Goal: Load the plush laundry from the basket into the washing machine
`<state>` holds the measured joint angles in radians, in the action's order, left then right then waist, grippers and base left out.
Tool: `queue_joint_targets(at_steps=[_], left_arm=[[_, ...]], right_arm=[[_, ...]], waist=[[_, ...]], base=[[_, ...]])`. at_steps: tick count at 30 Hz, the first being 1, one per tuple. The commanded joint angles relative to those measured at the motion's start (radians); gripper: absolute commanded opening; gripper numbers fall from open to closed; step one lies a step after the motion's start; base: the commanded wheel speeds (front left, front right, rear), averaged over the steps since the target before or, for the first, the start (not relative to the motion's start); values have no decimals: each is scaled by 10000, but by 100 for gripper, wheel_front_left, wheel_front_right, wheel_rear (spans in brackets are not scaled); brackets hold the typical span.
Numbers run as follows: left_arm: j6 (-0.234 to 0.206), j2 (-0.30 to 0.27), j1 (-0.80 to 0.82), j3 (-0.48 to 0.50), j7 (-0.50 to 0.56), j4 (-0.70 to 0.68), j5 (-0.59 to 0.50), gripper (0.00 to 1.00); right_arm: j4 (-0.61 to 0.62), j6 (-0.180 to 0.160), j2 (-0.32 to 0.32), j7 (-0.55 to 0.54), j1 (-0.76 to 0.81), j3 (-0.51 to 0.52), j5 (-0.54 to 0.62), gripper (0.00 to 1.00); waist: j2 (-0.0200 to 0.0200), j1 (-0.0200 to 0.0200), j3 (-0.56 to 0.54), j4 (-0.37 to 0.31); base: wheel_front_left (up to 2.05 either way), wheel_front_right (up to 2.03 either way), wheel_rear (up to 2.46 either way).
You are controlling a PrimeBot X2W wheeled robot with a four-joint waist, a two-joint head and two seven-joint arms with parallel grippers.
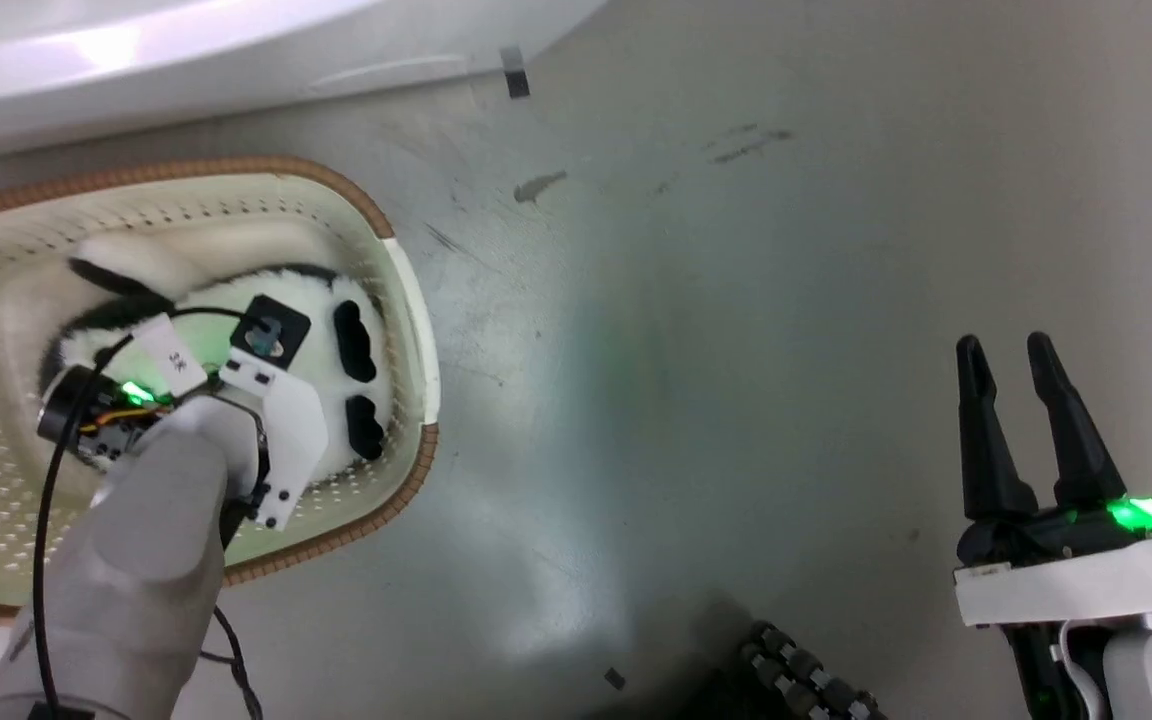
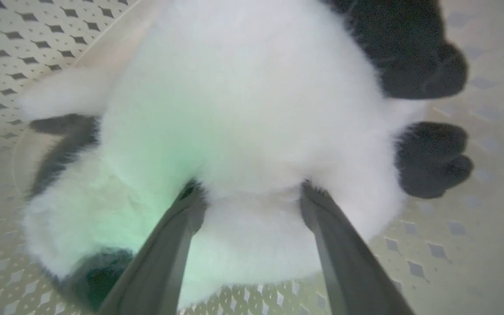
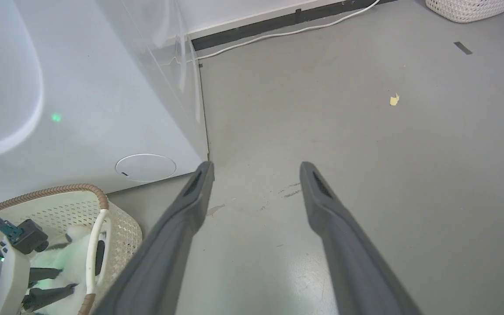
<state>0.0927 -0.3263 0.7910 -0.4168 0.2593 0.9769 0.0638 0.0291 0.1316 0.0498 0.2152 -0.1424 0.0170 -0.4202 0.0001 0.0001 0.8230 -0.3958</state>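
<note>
The washing machine stood as a broad white body at 10 o'clock in the right wrist view, with its edge crossing 11 o'clock in the head view. Its door and drum were mostly out of frame, so I could not tell whether it was ready to load. The grey floor spread between it and the robot.

The basket sat on the floor at 9 o'clock in the head view, just beside the washer's front. The plush panda lay inside it on the perforated bottom, its two black paw pads turned toward the basket's 3 o'clock wall.

The left gripper was down in the basket with its fingers spread wide, the tips sunk into the white fur on either side of a bulge of the body, not yet clamped on it. The right gripper hung at 4 o'clock in the head view, well apart from the basket, its fingers apart and empty over bare floor.

By my reading the task was at its start: the grasp was being set, nothing was lifted, and closing, lifting, carrying and loading were all left.
</note>
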Motion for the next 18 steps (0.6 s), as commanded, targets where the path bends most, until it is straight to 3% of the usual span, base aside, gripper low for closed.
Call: queue_joint_targets(at_steps=[1, 2, 7, 13, 18], left_arm=[[-45, -122, 253, -161, 116, 445, 44, 11], [-41, -165, 307, -198, 91, 565, 75, 0], [-215, -412, 394, -340, -287, 1109, 243, 0], [-873, -727, 70, -89, -1398, 1646, 806, 0], [-1032, -134, -412, -66, -2723, 1855, 1270, 0]], right_arm=[[39, -8, 4, 126, -275, -11, -176, 100], [21, -8, 4, 147, -307, -33, -218, 100], [-144, -9, 4, 251, -504, -123, -429, 100], [-395, -9, 4, 376, -885, -496, -501, 100], [-531, -9, 4, 465, -612, 22, -14, 100]], waist=[[-1, -1, 213, -151], [-1, -1, 266, -207], [-1, -1, 342, -576], [-1, -1, -112, -1087], [-1, -1, -1262, -552]], base=[[0, 0, 0], [0, 0, 0], [0, 0, 0], [0, 0, 0], [0, 0, 0]])
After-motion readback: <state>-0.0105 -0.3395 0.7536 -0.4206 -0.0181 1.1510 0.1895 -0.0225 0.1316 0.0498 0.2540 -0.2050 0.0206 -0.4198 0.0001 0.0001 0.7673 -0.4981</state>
